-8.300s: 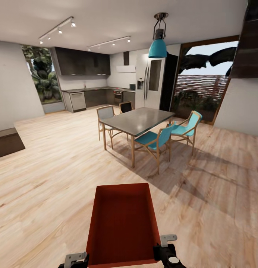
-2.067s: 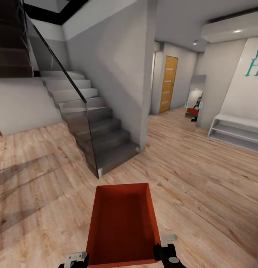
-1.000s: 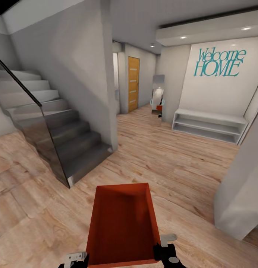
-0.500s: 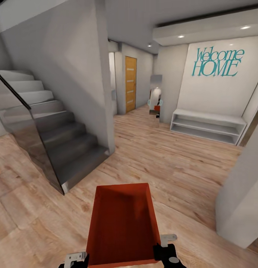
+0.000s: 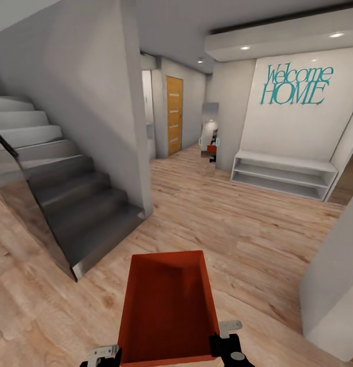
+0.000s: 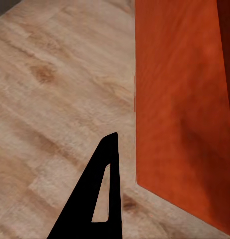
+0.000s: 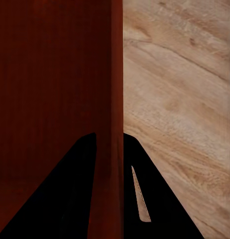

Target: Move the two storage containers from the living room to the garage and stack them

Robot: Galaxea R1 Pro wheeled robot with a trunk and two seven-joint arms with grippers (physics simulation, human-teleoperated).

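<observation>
One storage container, red-orange and open-topped, rides level in front of my trunk, carried between both arms above the light wood plank floor. I hold it low and centred so that the hallway ahead stays in sight over its rim. In the right wrist view the right gripper straddles the container's side wall, one finger inside the bin and one outside, closed on that wall. In the left wrist view a single dark finger of the left gripper shows just beside the container's outer face; I cannot tell whether that claw is pinching the wall or merely bracing it. In the head view the left gripper and right gripper sit at the near corners of the bin.

Ahead lie a grey staircase on the left, a wooden door down the corridor, a white shelf unit and a teal "Welcome HOME" wall sign. I judge this the transit stage: no concrete garage floor is visible yet.
</observation>
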